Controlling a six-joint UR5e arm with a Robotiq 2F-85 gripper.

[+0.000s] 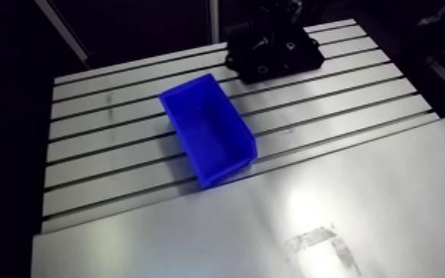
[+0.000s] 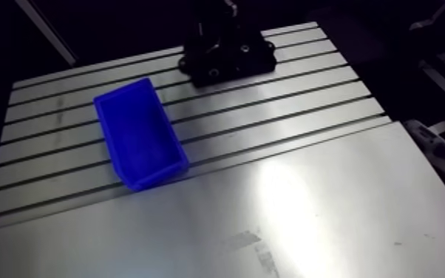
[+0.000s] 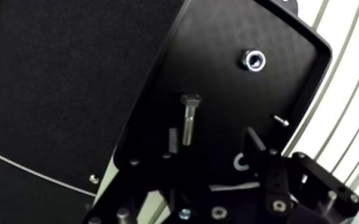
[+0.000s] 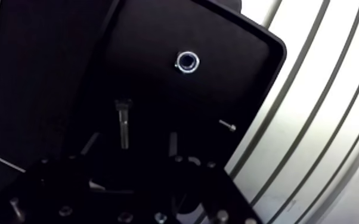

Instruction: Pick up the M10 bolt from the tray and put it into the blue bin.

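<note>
I'm looking at a slotted aluminium bench (image 1: pixel 107 111) whose near part is covered by a smooth metal sheet (image 1: pixel 284 222) that catches a bright glare. The blue bin (image 1: pixel 207 129) sits askew across the slots at mid-bench, open side up, its near end reaching the sheet's edge. The black tray (image 1: pixel 273 58) is at the far edge, to the right of the bin and well apart from it. In the wrist view the M10 bolt (image 3: pixel 188 122) lies flat on the tray floor, head pointing away from the tool (image 3: pixel 213 142) and shank running back toward it. The tool is spread wide and holds nothing; its fingers (image 3: pixel 173 140) stand either side of the bolt's shank end, the bolt closer to one of them, and I cannot tell whether they touch the tray. Farther ahead on the tray lie a nut (image 3: pixel 251 59) and a small screw (image 3: pixel 281 121). In the arm view the tool is only a dark mass over the tray, cut off at the top, and the tray's contents are too small to read there.
</note>
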